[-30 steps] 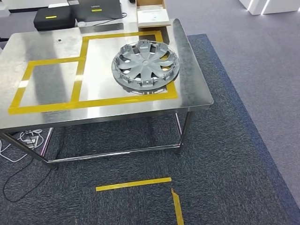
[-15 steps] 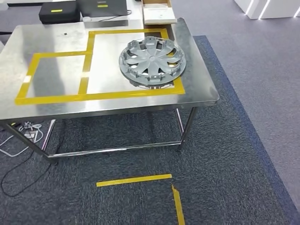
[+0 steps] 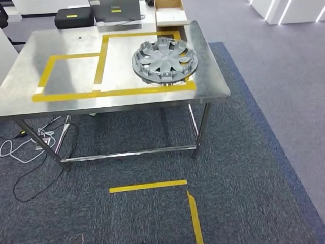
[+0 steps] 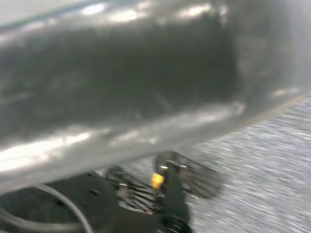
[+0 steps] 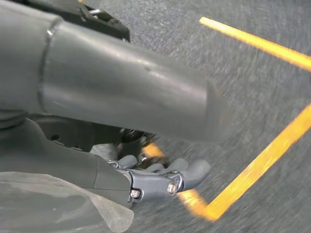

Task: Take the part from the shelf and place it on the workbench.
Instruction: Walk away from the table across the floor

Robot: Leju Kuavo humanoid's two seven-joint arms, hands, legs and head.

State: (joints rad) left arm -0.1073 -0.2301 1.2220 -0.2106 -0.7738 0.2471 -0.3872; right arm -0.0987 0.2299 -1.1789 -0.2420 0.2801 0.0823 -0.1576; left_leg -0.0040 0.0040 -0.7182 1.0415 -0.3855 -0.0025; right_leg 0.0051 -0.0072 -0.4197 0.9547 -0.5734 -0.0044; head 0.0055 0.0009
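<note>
The part is a grey wheel cover (image 3: 164,60). It lies flat on the steel workbench (image 3: 126,99), inside the larger yellow-taped square near the bench's right end. My right hand (image 5: 161,177) hangs low over the carpet and the yellow floor tape; its dark fingers are stretched out with nothing in them. In the left wrist view my left hand (image 4: 121,87) is a blurred grey shape, and how its fingers lie cannot be made out.
Behind the bench stand a black case (image 3: 74,18), a laptop (image 3: 116,9) and an open cardboard box (image 3: 169,11). Cables (image 3: 27,145) lie on the carpet under the bench's left end. Yellow tape strips (image 3: 147,186) mark the floor in front of the bench.
The whole picture has shifted, so the camera has moved; the bench now sits a little farther off and more to the right. The wheel cover stays in its place on the bench.
</note>
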